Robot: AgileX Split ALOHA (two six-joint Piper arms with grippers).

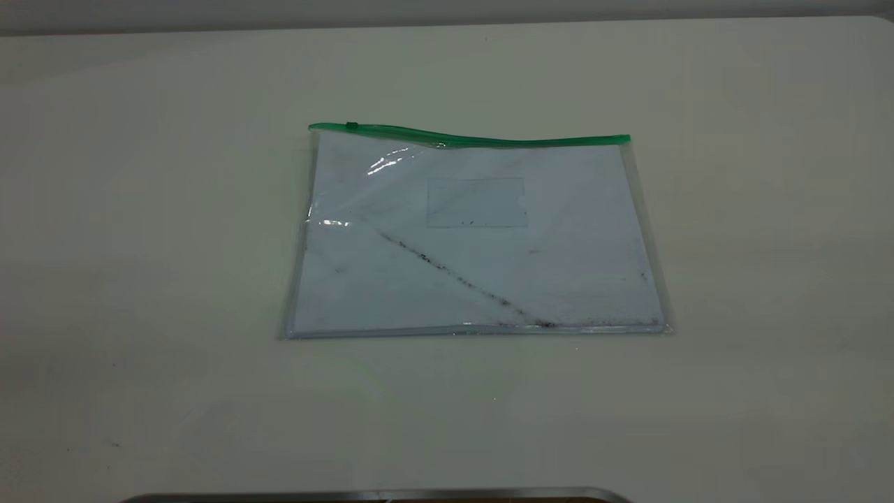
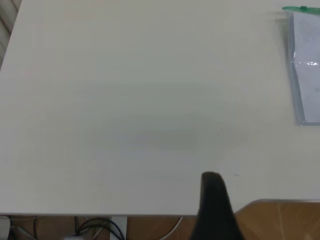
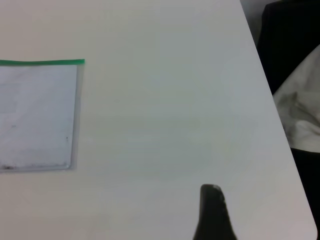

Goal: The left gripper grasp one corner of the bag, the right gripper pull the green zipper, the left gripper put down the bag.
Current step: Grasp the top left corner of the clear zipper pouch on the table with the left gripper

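A clear bag (image 1: 475,237) lies flat on the table (image 1: 140,244), untouched.
The green zipper (image 1: 468,137) edges its far side, slider near the left corner; whether either gripper is clenched cannot be told.

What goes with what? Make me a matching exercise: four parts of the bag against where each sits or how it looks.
1 zipper
2 slider
3 smudge
4 card window

a dark diagonal line
b green, along the far edge
c faint rectangle in the middle
d near the zipper's left end

Pairs: 1-b, 2-d, 3-a, 4-c.
Left gripper and right gripper: both off the bag.
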